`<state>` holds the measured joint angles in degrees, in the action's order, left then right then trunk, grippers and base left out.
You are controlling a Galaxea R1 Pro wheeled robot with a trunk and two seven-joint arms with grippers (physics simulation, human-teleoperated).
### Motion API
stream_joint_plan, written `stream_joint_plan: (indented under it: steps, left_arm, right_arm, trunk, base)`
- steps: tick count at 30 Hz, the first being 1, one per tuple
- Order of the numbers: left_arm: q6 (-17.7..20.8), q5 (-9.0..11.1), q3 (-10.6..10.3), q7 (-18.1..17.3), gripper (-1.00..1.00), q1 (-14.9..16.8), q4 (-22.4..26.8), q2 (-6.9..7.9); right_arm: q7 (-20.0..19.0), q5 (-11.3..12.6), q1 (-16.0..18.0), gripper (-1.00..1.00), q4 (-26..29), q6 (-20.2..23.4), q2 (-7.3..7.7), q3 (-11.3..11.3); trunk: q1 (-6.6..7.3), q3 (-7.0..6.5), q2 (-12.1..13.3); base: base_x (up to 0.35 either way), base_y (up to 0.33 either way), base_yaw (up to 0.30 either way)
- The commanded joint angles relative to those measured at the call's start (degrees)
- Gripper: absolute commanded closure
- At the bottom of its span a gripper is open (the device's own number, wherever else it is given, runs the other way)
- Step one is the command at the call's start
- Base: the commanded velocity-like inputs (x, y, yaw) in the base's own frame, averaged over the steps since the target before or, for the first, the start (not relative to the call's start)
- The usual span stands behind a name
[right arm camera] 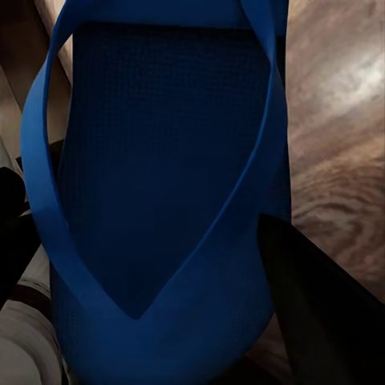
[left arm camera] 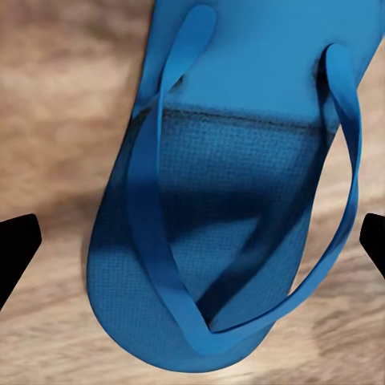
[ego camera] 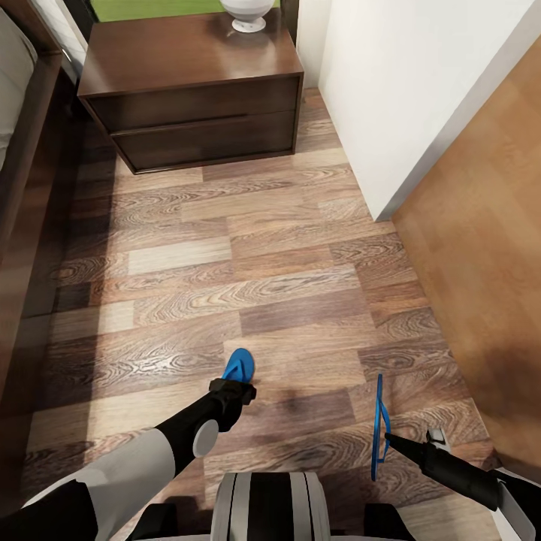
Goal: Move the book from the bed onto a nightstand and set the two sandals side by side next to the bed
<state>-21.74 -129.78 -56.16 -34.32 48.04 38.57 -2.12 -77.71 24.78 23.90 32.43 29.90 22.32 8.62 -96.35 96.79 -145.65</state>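
One blue sandal lies flat on the wood floor, strap side up. My left gripper hovers just above it, open, with its dark fingertips spread to either side of the sandal. The other sandal hangs edge-on above the floor, and my right gripper is shut on it; its sole sits close against a dark finger. The dark nightstand stands straight ahead, beside the bed along the left edge. The book is out of view.
A white rounded lamp base stands on the nightstand's back edge. A white wall corner and an orange-brown wooden panel close in the right side. Wood-plank floor runs between the bed and the wall.
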Motion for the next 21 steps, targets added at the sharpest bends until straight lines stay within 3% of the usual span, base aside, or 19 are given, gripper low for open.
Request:
stream_joint_plan:
  steps: [1,15,16,21]
  left_arm:
    - [-0.31,-0.32,-0.18,-0.04,-1.0,0.04,0.03,0.01]
    - [-0.23,-0.36,-0.18,0.04,-1.0,0.04,0.1,0.01]
    - [-0.23,-0.34,-0.18,0.04,1.0,0.04,0.1,0.01]
    - [-0.17,-0.36,-0.18,0.06,1.0,0.04,0.1,-0.22]
  right_arm:
    - [-0.08,0.18,0.01,1.0,-0.02,0.6,0.01,0.02]
    - [-0.08,0.18,0.01,1.0,0.0,0.6,0.09,0.08]
    - [-0.08,0.18,0.01,1.0,0.0,0.6,0.09,0.08]
    - [-0.08,0.18,0.01,1.0,0.0,0.6,0.13,0.08]
  trunk:
    - [0.01,0.03,-0.01]
    - [0.01,0.03,-0.01]
    - [0.01,0.03,-0.01]
    - [0.01,0.03,-0.01]
  base:
    - [0.0,0.0,0.0]
    - [0.0,0.0,0.0]
    - [0.0,0.0,0.0]
    - [0.0,0.0,0.0]
